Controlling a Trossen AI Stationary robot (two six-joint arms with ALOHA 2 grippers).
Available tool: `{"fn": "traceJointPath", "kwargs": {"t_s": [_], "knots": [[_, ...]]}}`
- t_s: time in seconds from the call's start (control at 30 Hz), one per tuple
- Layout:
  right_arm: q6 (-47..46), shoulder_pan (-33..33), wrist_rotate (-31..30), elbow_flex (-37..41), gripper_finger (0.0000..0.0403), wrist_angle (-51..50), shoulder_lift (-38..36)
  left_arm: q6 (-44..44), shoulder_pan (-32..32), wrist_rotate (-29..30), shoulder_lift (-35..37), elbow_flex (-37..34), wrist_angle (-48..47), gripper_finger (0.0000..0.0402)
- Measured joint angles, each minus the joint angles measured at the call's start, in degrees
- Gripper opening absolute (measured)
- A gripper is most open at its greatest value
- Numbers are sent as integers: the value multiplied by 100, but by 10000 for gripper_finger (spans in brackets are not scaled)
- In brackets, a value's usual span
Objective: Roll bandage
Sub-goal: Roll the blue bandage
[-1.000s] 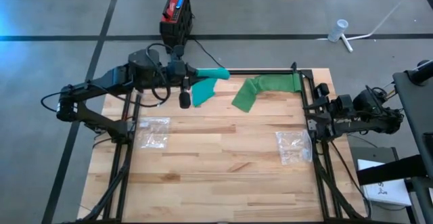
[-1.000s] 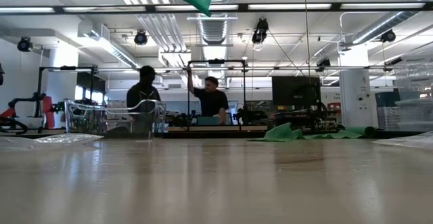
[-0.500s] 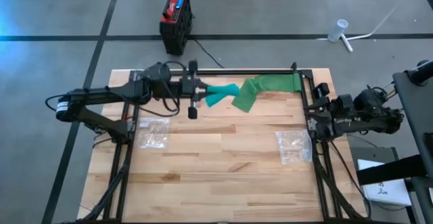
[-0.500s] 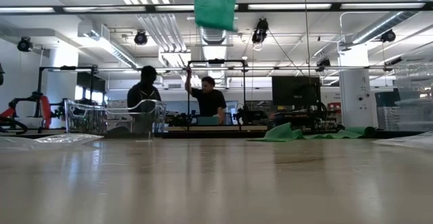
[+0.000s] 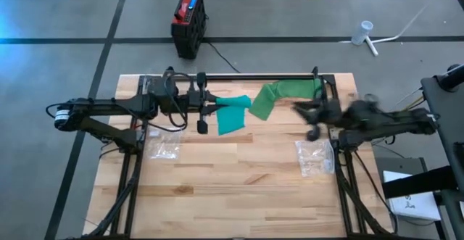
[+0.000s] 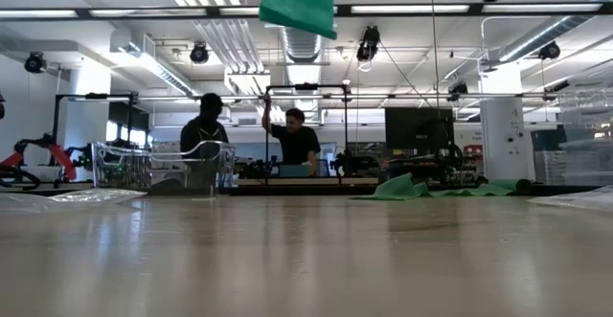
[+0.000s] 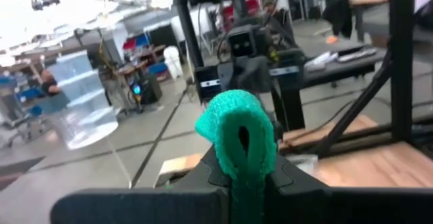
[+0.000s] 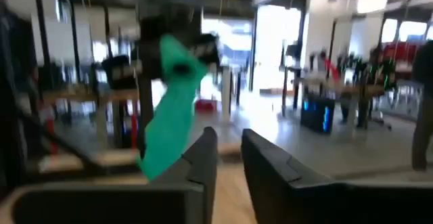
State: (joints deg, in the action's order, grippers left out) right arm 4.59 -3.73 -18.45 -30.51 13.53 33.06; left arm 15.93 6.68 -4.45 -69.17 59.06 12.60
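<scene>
The green bandage (image 5: 270, 99) is not rolled yet. A separate, darker green piece lies crumpled near the far edge of the table (image 5: 232, 189), toward the far right corner. The bandage hangs in the air over the far middle of the table, pinched in the closed jaws of the left gripper (image 5: 214, 108). From the left wrist camera, the cloth bulges out between the dark fingers (image 7: 203, 173).

The right gripper (image 5: 303, 111) is in the air above the far right part of the table, close to the crumpled piece. Its jaws stand a little apart and hold nothing.

I think the step is lifting and stretching the strip. Next, the right gripper probably must catch the free part, so that rolling can begin.
</scene>
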Motion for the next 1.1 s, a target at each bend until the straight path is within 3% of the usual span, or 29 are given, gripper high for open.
{"fn": "traceJointPath", "kwargs": {"t_s": [0.33, 0.5, 0.73, 1.1], "knots": [[542, 1, -214, -1544, 226, 334, 2344, 623, 11, -341, 372, -149, -454, 8], [724, 1, 100, -2316, 272, 345, 3178, 897, 0, -378, 707, -311, -418, 8], [1310, 1, 530, -3378, 285, 379, 4200, 1070, 0, -558, 835, -354, -568, 9], [2054, 3, 649, -4248, 247, 266, 5091, 1377, 0, -846, 947, -354, -631, 9]]}}
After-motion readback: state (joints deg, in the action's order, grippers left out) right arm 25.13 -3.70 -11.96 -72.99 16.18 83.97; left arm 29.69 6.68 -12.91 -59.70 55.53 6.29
